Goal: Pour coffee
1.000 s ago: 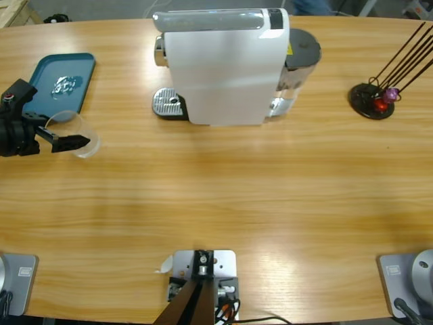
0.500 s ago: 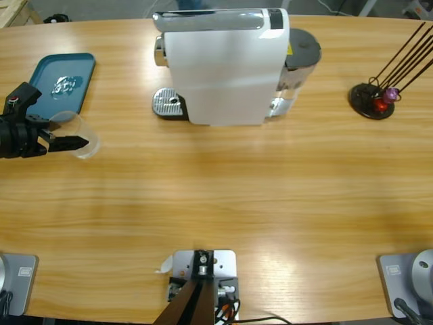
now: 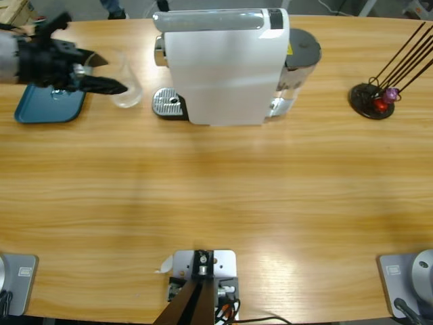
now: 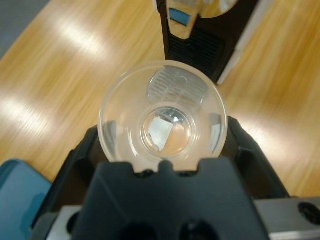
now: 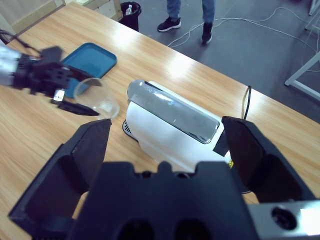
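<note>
My left gripper (image 3: 101,76) is clamped on the clear plastic cup (image 3: 126,88), jaws either side of its wall, and I'm holding it at the far left of the wooden counter (image 3: 216,196), just left of the white boxy coffee machine (image 3: 223,64). The cup sits close beside the machine's round silver drip tray (image 3: 167,103), not over it. Down my left wrist view the cup (image 4: 162,117) is empty, its mouth facing me, the drip grille showing through it. The teal rectangular tray (image 3: 49,108) lies under my left arm. My right gripper (image 5: 165,150) hangs high above the counter, jaws wide apart, nothing between them. Far right, a black round stand of thin dark sticks (image 3: 372,100).
</note>
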